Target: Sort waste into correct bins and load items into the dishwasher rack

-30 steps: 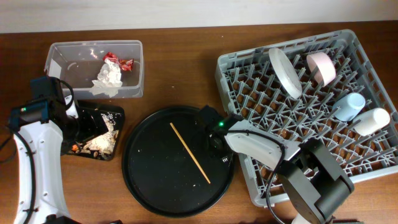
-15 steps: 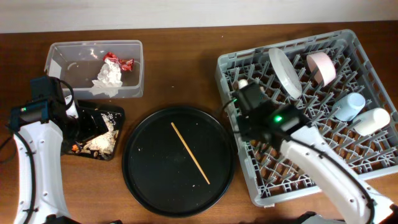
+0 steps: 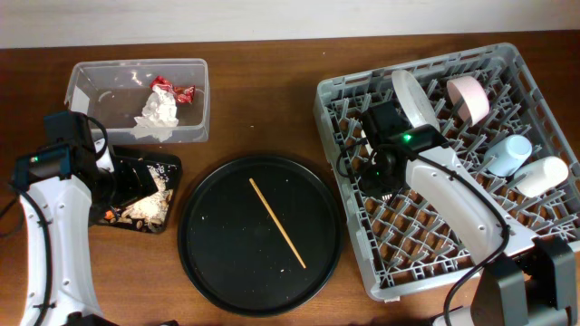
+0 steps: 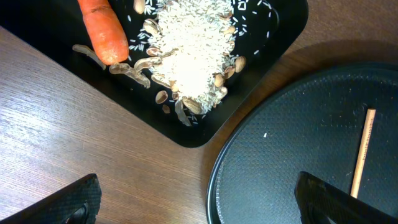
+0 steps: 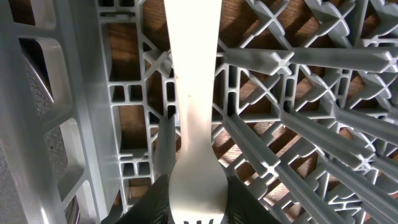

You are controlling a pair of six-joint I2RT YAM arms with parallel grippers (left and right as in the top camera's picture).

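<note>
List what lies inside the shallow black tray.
White rice, an orange carrot and beige food scraps lie in the black tray. The left arm covers part of it from overhead.

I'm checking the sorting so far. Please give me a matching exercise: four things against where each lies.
1 red shiny wrapper
2 orange carrot
3 thin wooden chopstick
4 small pink bowl

A large round black tray
B grey plastic dishwasher rack
C clear rectangular plastic tub
D shallow black rectangular tray

Pairs: 1-C, 2-D, 3-A, 4-B
</note>
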